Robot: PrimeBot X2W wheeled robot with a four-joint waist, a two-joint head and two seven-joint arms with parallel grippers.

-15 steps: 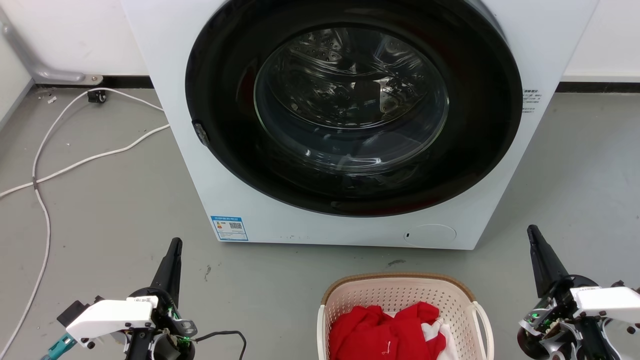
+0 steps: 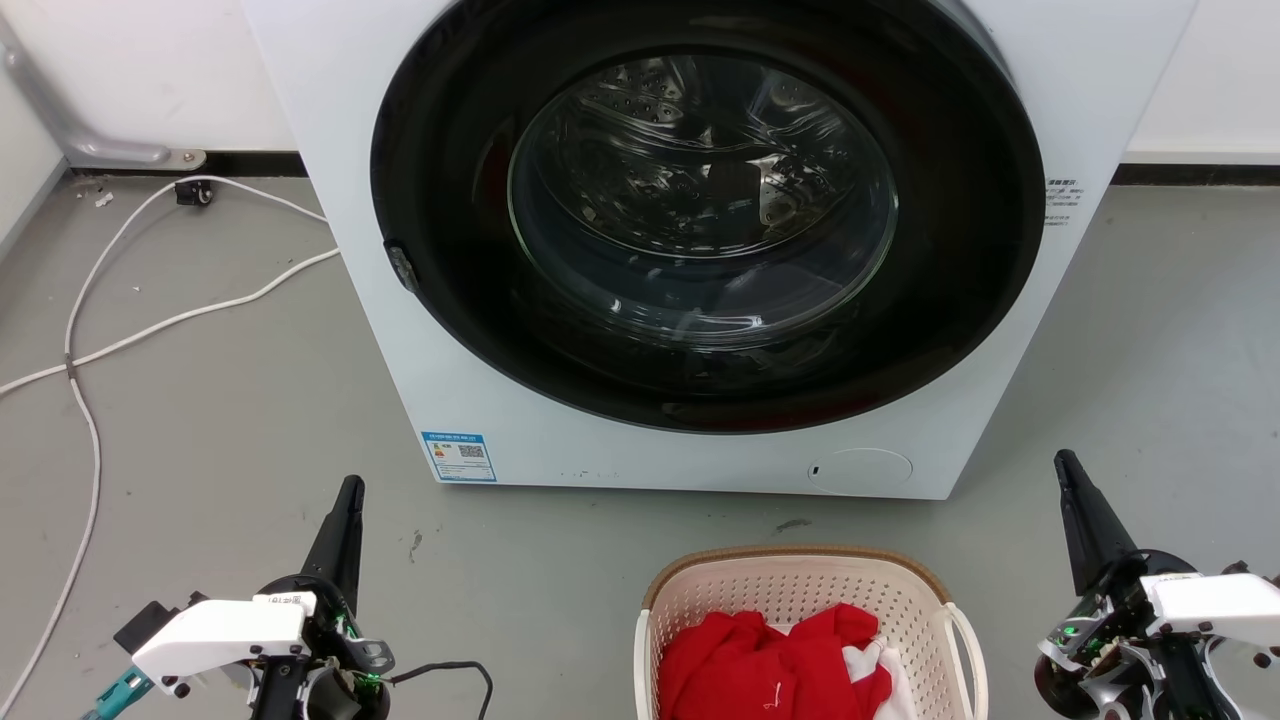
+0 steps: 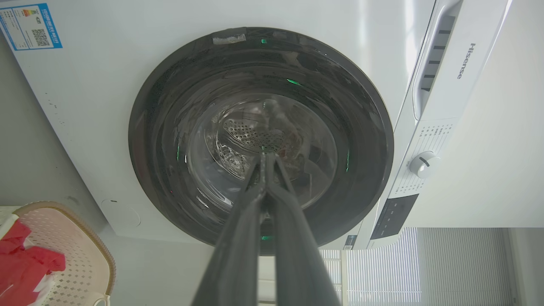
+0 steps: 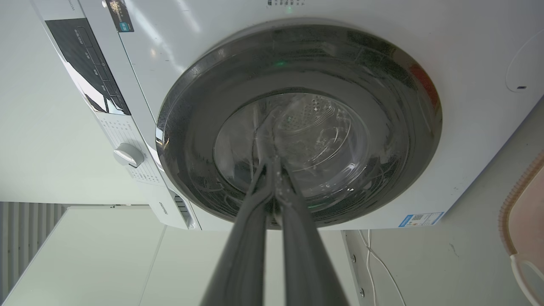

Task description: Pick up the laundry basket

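Note:
The laundry basket, cream perforated plastic with a tan rim and white loop handles, stands on the floor at the bottom centre of the head view, holding red and white clothes. Its corner also shows in the left wrist view and its rim in the right wrist view. My left gripper is at the lower left, well left of the basket, fingers shut together and empty. My right gripper is at the lower right, right of the basket, also shut and empty.
A white front-loading washing machine with a closed dark round door stands right behind the basket. White cables trail over the grey floor at the left. Bare floor lies on both sides of the basket.

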